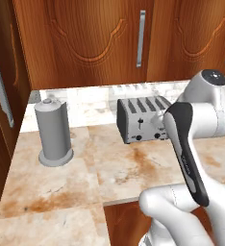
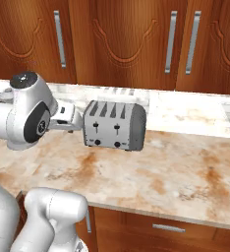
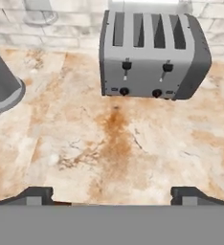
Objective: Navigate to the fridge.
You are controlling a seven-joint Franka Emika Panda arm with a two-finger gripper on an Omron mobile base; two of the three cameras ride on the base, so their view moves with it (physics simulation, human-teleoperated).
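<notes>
No fridge appears among what the cameras take in, so where it stands cannot be told from here; the drive to it looks barely begun or not begun at all. The base faces a marble counter (image 1: 52,192) under wooden cabinets (image 2: 122,39). On it sits a toaster (image 3: 152,55), at 12 o'clock in the hand view, with a grey canister (image 1: 53,132) at about 9 o'clock from it. The gripper (image 3: 112,195) hovers above the counter, its fingers wide apart and holding nothing.
</notes>
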